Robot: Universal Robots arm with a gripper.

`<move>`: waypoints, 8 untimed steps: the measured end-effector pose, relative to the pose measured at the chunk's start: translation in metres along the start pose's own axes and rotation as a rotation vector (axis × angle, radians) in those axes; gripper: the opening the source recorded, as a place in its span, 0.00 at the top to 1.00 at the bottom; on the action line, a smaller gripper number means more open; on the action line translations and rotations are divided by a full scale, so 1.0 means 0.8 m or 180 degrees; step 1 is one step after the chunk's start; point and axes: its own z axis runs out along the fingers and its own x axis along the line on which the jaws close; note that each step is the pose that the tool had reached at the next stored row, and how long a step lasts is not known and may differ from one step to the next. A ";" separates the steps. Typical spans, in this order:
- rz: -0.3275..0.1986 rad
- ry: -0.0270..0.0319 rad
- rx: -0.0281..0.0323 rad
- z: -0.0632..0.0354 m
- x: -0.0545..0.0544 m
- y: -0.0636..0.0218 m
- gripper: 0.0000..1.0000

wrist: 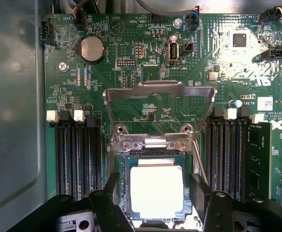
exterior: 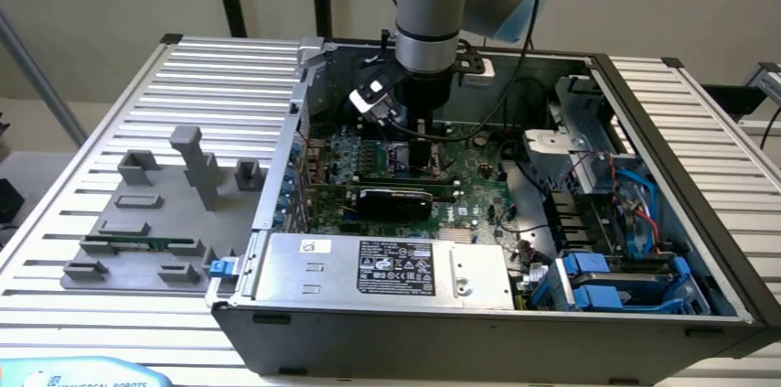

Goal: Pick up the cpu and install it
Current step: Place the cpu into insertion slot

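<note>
Silver-grey square metal cpu [wrist: 156, 191] sits in the green motherboard's [wrist: 145, 72] socket [wrist: 124, 162]; black gripper [wrist: 155, 181] jaws stand apart, flanking it.

The arm [exterior: 427, 3] was seen held nearly upright in the exterior view, its last grey segment pointed straight down. The black wrist [exterior: 422, 94] was carried directly beneath that segment, in line with it. The gripper [wrist: 154, 186] was held low and aimed vertically downward. In the wrist view its two dark fingers [wrist: 106, 203] were seen spread well apart, one at each side, with a wide gap left between the tips. The tips were set level with each other, and nothing was seen clamped between them.
</note>
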 end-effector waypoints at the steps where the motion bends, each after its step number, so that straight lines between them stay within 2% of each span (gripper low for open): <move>1: -0.0001 0.0002 0.0000 0.000 0.000 0.000 0.32; 5: 0.0000 0.0021 0.0001 0.000 0.000 0.000 0.32; 8: 0.0001 0.0046 0.0002 0.000 0.000 0.000 0.32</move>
